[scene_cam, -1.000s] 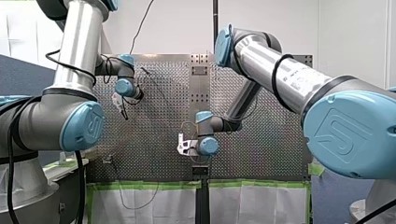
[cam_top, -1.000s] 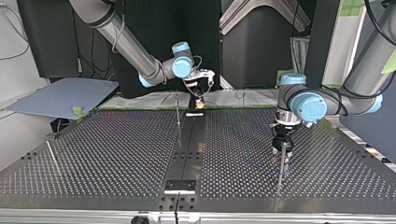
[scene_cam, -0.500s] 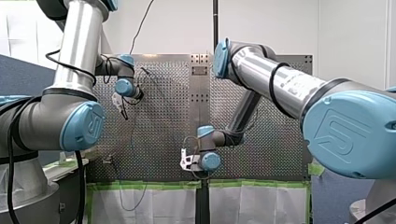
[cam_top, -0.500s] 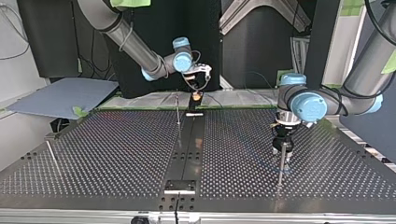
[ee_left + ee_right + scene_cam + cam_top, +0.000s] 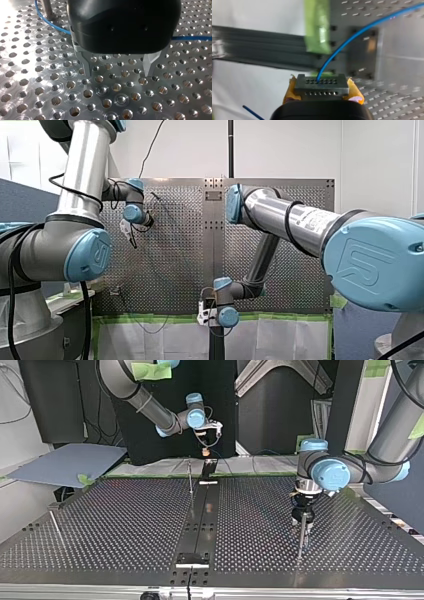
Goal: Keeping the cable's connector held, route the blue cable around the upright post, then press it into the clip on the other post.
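Beyond the perforated counter's (image 5: 125, 525) edge, my right pincer (image 5: 322, 90) grips the connector (image 5: 321, 84), likely to draw the blue cable (image 5: 352, 37) taut. My left pincer (image 5: 117, 73) hangs open beside the post (image 5: 47, 10) where the cable bends, seemingly to guide it.

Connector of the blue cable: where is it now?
The connector sits clamped between my right gripper's yellow pads, blue cable leading from it. In the top view it hangs just beyond the perforated table's far edge, in line with the middle strip.
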Tool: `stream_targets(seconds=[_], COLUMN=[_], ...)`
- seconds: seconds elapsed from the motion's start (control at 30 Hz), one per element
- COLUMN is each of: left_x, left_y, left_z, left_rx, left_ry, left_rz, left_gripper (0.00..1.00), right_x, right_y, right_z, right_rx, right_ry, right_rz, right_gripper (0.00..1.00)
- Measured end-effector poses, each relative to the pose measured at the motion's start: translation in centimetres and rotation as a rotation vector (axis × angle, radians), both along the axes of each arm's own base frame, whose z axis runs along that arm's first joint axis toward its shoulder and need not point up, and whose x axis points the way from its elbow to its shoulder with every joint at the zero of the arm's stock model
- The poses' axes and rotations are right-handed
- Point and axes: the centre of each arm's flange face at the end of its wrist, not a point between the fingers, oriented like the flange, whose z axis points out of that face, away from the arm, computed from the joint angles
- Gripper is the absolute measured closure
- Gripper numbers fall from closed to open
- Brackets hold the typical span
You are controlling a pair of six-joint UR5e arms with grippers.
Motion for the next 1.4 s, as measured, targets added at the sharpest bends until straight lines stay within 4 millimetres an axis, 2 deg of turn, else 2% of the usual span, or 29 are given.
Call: stream_targets(seconds=[0.4, 0.7, 0.8, 0.97, 1.4], left_x=[0.0, 0.0, 0.0, 0.0, 0.1], left_y=[0.1, 0.1, 0.2, 0.3, 0.7], left_z=[0.0, 0.0, 0.0, 0.0, 0.0], left_rx=[0.000, 0.000, 0.000, 0.000, -0.002], left_ry=[0.000, 0.000, 0.000, 0.000, 0.001], left_rz=[0.009, 0.009, 0.011, 0.013, 0.029], left_gripper=[0.00, 0.00, 0.00, 0.00, 0.00], right_x=[-4.5, -7.2, -8.2, -9.3, -11.5], right_y=[1.7, 1.7, 1.8, 1.4, -0.5], right_z=[-3.8, -6.8, -7.2, -6.5, -1.2], right_rx=[0.045, 0.030, 0.024, 0.002, -0.094], right_ry=[-0.040, -0.047, -0.051, -0.070, -0.133], right_rz=[-0.077, -0.122, -0.138, -0.158, -0.221], right_gripper=[1.00, 1.00, 1.00, 1.00, 1.00])
